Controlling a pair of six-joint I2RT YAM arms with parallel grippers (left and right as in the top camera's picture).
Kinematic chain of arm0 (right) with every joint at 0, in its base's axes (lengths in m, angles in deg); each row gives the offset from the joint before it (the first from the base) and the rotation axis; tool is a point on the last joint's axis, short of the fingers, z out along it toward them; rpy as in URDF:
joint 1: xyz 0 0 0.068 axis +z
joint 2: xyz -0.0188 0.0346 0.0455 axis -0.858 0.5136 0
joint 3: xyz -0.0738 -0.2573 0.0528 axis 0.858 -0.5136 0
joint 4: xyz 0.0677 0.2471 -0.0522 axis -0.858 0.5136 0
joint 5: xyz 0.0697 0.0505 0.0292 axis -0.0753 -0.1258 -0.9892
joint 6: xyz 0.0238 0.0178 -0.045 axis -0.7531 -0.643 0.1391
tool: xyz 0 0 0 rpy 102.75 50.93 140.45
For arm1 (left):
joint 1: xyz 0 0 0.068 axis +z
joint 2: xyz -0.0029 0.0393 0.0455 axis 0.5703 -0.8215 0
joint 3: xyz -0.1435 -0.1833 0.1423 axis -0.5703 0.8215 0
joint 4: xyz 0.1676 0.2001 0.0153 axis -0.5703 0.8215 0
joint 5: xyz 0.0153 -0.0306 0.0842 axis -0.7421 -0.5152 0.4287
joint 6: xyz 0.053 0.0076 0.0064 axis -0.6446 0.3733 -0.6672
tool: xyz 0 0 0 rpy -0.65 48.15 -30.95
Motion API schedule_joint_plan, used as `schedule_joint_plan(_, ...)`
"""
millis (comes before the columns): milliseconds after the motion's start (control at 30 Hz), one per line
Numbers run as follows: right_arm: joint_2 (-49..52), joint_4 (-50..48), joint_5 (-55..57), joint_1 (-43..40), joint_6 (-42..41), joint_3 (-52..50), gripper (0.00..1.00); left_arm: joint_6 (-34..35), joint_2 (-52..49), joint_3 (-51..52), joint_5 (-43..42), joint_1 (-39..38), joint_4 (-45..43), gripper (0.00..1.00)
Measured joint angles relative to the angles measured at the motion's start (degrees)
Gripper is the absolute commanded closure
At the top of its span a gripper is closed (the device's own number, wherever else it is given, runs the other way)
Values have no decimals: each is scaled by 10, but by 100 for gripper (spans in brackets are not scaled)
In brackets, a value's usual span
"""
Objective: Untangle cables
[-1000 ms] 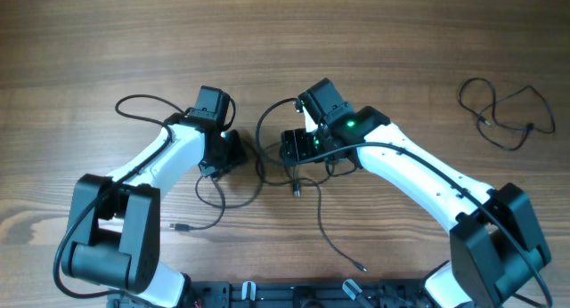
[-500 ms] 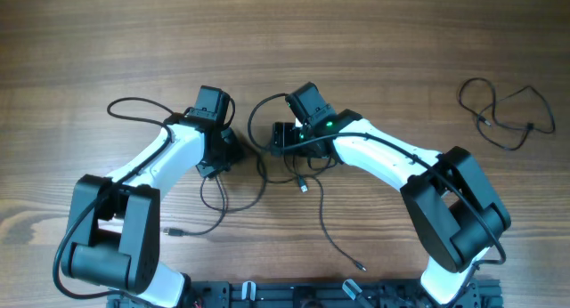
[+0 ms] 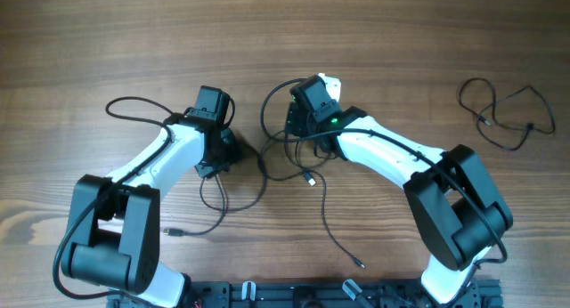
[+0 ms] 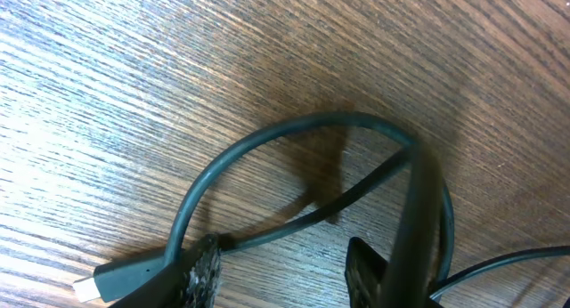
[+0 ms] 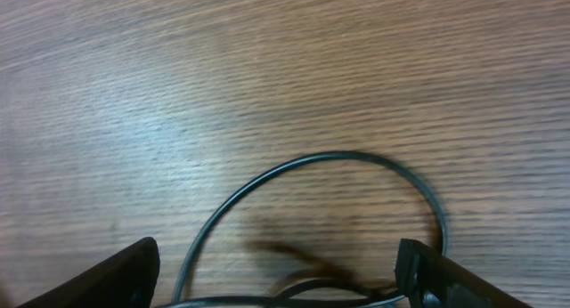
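Several thin black cables [image 3: 264,121] lie crossed over one another at the middle of the bench [image 3: 107,32], toward its near edge. Their loops spread between and beneath the two arms, and one strand trails to a small plug [image 3: 357,266] close to that edge. One further cord [image 3: 488,121] lies well apart, near the right edge.

Left jaws: partly apart, low over the wood. A strand [image 4: 294,123] runs across the gap beside one fingertip [image 4: 203,271] and does not appear pinched. A second plug end [image 4: 116,277] lies just beside that fingertip.

Right jaws: spread wide and empty, with a finger [image 5: 98,281] at each lower corner of the wrist view. A loop [image 5: 338,155] arches on the bench between them.

Handling, as judged: the cables are light and limp and hold no shape of their own. Any pull probably drags the neighbouring strands along wherever they cross. The round jacket looks smooth enough to slide through the pads, while the plugs are stiffer and thicker. The likeliest good hold is just behind a plug on a free end — not at a crossing, where two strands would be caught together.
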Motion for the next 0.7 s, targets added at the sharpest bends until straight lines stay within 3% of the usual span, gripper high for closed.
schedule_joint_plan(100,0,-30,-77,0,3,0,14,0,0,0,2,0,0,53)
schedule_joint_plan(200,0,-7,-129,0,-6,0,1,0,0,0,3,0,0,53)
schedule_joint_plan(500,0,-18,-188,3,-93,0,2,0,0,0,8,0,0,53)
schedule_joint_plan(700,1,-64,-233,3,-102,0,5,0,0,0,10,0,0,53)
